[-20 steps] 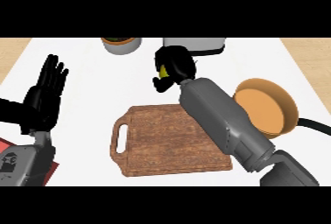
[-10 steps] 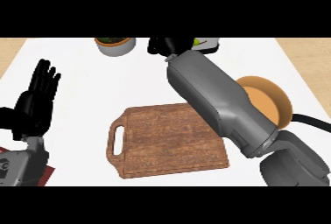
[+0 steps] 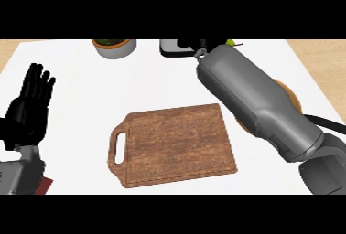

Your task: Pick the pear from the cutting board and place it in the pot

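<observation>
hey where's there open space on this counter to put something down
The cutting board is bare. Open counter lies between the board, the resting left hand and the small pot with a plant. The far right is crowded by the right forearm.

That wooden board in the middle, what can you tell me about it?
The cutting board is a brown, wood-grained slab with rounded corners and a raised-looking edge. A slot-shaped handle hole is cut through its left end. It lies flat on the white counter, turned slightly so its far edge slants up to the right. Nothing rests on its top. The grey right forearm passes just to the right of its upper right corner.
</observation>
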`<state>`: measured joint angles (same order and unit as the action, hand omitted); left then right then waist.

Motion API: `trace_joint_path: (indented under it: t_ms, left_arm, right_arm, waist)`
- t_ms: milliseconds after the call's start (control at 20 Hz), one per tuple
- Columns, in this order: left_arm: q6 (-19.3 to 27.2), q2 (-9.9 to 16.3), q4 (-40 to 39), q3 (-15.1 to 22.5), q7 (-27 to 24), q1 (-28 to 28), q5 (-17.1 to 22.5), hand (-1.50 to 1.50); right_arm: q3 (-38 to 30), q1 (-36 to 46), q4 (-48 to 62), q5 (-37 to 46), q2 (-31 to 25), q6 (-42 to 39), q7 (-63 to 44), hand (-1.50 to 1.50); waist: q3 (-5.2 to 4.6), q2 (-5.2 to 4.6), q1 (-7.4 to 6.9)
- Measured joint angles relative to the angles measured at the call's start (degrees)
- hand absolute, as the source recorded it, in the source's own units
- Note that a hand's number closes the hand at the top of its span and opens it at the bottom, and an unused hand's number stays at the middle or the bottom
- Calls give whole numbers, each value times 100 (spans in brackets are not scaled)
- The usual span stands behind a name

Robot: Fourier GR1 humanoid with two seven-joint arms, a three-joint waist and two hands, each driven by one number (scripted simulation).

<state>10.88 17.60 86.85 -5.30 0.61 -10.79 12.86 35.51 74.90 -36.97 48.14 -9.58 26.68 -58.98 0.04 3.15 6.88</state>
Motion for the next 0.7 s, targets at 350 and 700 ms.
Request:
trace_joint_path:
  t_ms: [350, 700]
  left_arm:
    - [-7, 7, 141, -47, 33, 134, 34, 0]
    - [-45, -67, 263, 78, 62, 97, -5, 0]
  right_arm:
    - [-143, -1044, -1481, -121, -1232, -198, 35, 150]
    - [-381, -2764, -3416, -404, -2675, -220, 237, 150]
  waist:
    - [6, -36, 51]
    - [2, -151, -131]
